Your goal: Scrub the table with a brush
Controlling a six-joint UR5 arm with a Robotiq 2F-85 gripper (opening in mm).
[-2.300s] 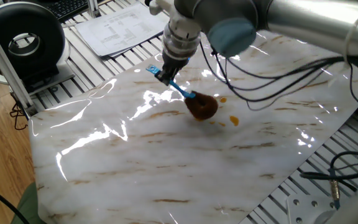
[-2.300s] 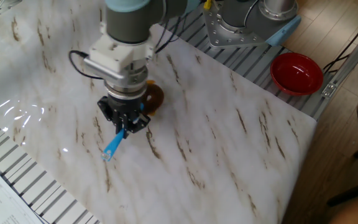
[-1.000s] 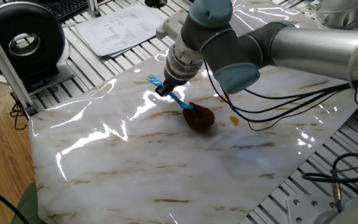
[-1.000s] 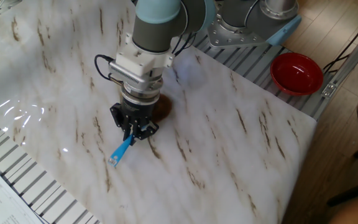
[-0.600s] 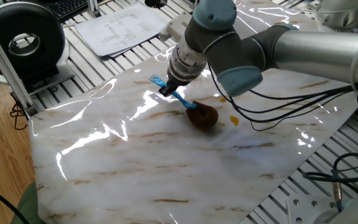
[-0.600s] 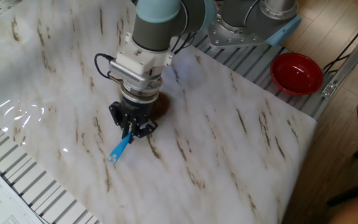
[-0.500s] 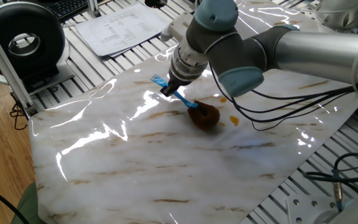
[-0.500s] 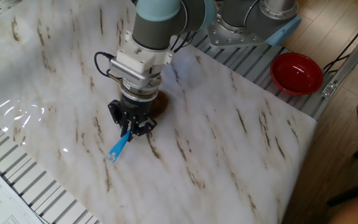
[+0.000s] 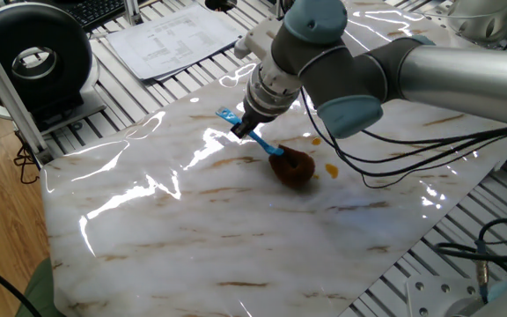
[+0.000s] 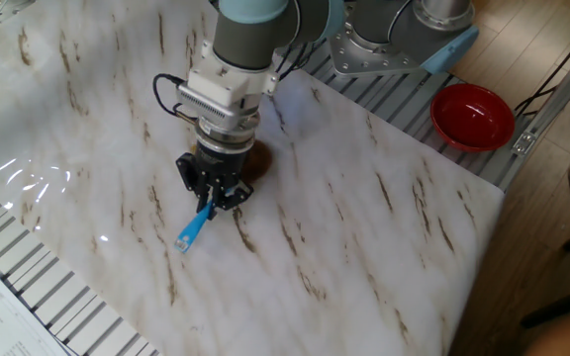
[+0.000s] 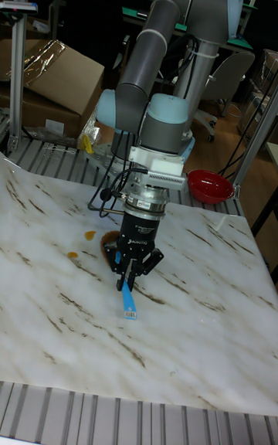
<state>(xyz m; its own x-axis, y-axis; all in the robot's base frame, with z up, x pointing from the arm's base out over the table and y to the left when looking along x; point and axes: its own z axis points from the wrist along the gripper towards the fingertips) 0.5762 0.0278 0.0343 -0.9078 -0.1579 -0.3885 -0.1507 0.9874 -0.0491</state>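
Black two-finger hand [image 9: 244,129] pinching blue-handled, fuzzy brown-headed brush [image 9: 290,165], head pressed on glossy white marble-patterned table [image 9: 192,238] beside orange-brown stains [image 9: 330,171]: scrubbing apparently mid-course, stains remaining.

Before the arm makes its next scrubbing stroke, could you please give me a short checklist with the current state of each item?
1. Gripper shut on the blue handle of the brush: ok.
2. Brown brush head down on the table: looks ok; contact pressure cannot tell.
3. Orange stains beside the head remain to be scrubbed: not ok.
4. Cables hang low over the marble near the stroke path: cannot tell if clear.
5. Red bowl sits off the marble, away from the brush: ok.
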